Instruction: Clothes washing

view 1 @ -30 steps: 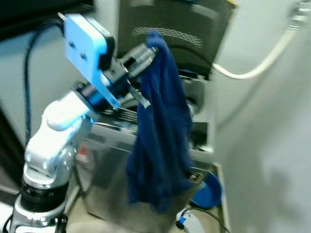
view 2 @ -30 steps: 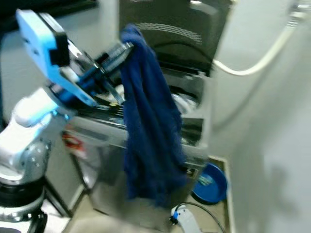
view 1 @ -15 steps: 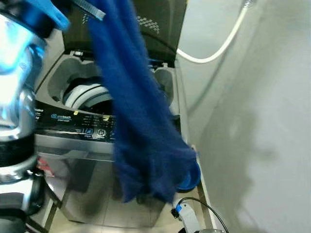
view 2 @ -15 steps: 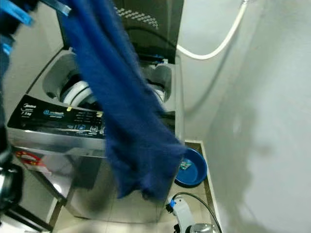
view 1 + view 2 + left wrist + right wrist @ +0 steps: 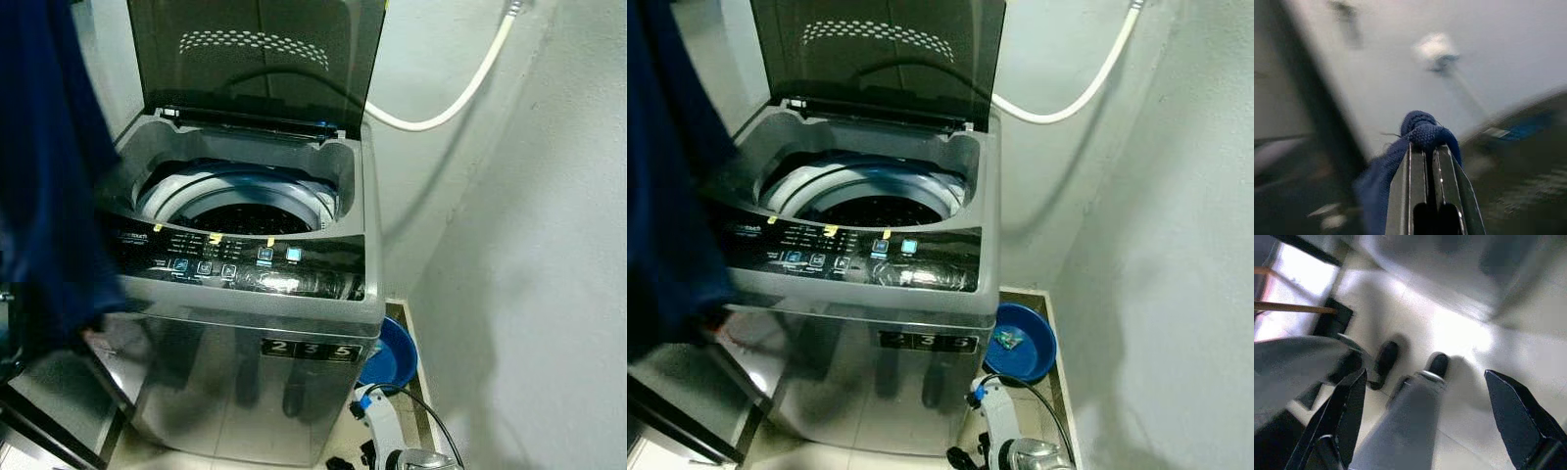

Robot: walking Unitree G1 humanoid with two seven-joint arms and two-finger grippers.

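Two black fingers (image 5: 1422,161) of the left gripper (image 5: 1424,147) stay pinched on the blue garment (image 5: 44,176), which has swung left of the washing machine (image 5: 255,294); its open drum (image 5: 240,201) now lies unobstructed for loading. The right gripper (image 5: 1430,416) hangs spread wide over the floor (image 5: 1459,338).

I see tiled floor (image 5: 411,431) | washing machine (image 5: 245,333) stands on it | blue basin (image 5: 1024,343) on floor just beside machine, by wall
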